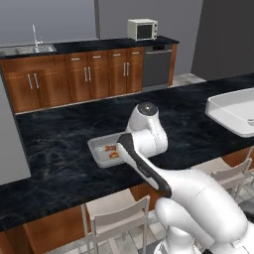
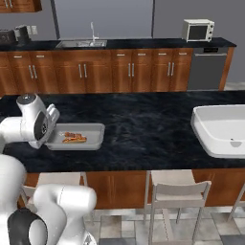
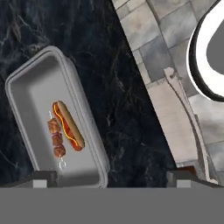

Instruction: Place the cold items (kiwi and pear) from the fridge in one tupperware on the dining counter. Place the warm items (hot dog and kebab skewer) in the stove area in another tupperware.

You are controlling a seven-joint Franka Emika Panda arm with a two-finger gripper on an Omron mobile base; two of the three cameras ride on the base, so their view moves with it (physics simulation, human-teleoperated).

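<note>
**Hot dog and kebab skewer resting in one tupperware on the dining counter**

Hot dog [image 3: 69, 126] and kebab skewer [image 3: 57, 140] lie side by side, touching, on the floor of a grey tupperware [image 3: 26, 83] set near the front edge of the dark counter [image 1: 59, 149]. A second, larger white tupperware [image 2: 210, 139] stands well apart at the far right and appears empty, so the kiwi and pear seem not yet delivered.

Risk: the tray sits close to the counter edge, above the stools [image 2: 174, 189]; a careless sweep of the forearm during withdrawal could nudge it toward that edge or jostle the food.

Pose: the arm folds forward over the counter, wrist turned downward above the tray. The gripper [image 3: 111, 177] has its fingertips [image 3: 43, 178] spread wide, holding nothing.
</note>
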